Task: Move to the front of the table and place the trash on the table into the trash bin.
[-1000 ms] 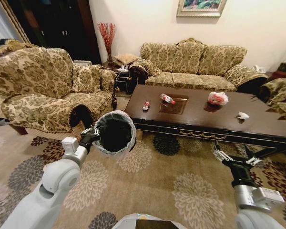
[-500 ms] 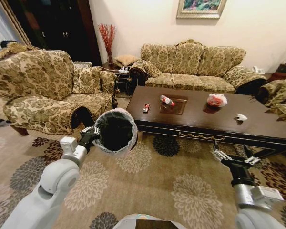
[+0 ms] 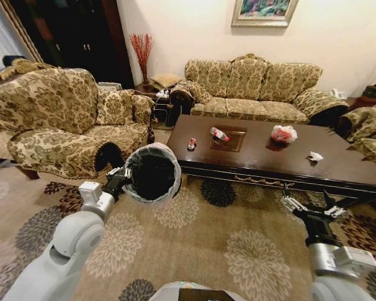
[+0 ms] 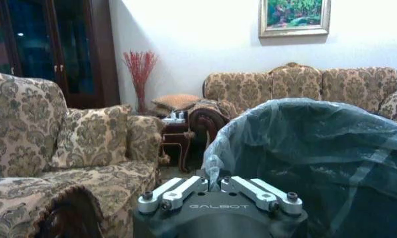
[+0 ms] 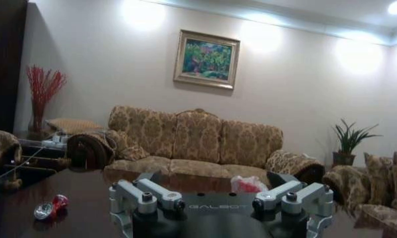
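The dark brown table (image 3: 263, 164) stands ahead and to the right. Trash lies on it: a red-and-white wrapper (image 3: 192, 143), a clear bottle (image 3: 220, 133), a red-and-white bag bundle (image 3: 284, 133) and a white paper scrap (image 3: 315, 156). My left gripper (image 3: 120, 178) is shut on the rim of the black trash bin (image 3: 151, 174), held above the carpet left of the table. In the left wrist view the fingers (image 4: 185, 188) pinch the liner of the bin (image 4: 317, 158). My right gripper (image 3: 310, 207) hangs open before the table's front edge; in its wrist view, the gripper (image 5: 222, 196) faces the bag bundle (image 5: 247, 184).
A patterned armchair (image 3: 56, 125) stands to the left and a matching sofa (image 3: 257, 84) behind the table. Another armchair (image 3: 370, 128) is at the right. A side table (image 3: 163, 103) sits in the corner. Flowered carpet (image 3: 238, 244) lies open in front of the table.
The whole head view has shifted a little, so the camera has moved. Both arms keep the same pose, and the bin stays in the left gripper.
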Robot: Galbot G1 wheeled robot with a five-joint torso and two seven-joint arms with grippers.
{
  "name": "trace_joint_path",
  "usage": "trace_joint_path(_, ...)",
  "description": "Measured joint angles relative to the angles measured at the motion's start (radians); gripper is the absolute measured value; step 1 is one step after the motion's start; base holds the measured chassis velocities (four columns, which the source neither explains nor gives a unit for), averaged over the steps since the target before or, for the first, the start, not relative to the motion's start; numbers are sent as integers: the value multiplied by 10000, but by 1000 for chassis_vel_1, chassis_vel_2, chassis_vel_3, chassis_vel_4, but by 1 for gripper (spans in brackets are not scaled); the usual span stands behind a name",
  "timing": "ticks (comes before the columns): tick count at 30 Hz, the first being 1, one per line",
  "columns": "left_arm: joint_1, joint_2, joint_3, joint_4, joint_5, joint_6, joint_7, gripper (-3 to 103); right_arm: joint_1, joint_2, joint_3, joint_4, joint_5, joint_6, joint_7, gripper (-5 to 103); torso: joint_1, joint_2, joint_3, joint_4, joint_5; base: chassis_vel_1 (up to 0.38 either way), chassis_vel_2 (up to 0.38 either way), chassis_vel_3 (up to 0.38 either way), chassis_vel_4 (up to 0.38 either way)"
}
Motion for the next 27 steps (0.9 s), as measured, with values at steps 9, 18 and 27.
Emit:
trace_joint_path(9, 135, -36, 3, 28, 26, -129, 159, 4, -170, 127, 81, 0, -16, 33, 4, 100, 181, 425, 243, -1, 0, 0, 0, 0, 0)
trace_joint_path(18, 118, 1, 46, 157, -3, -325, 143, 4, -144, 200, 65, 0, -11, 47, 15, 100, 362, 832, 472, -1, 0, 0, 0, 0, 0)
trace_joint_path(27, 195, -2, 88, 119, 112, -319, 168, 4, -100, 192, 57, -2, 35, 75, 16, 100, 520, 1210, 693, -2, 0, 0, 0, 0, 0)
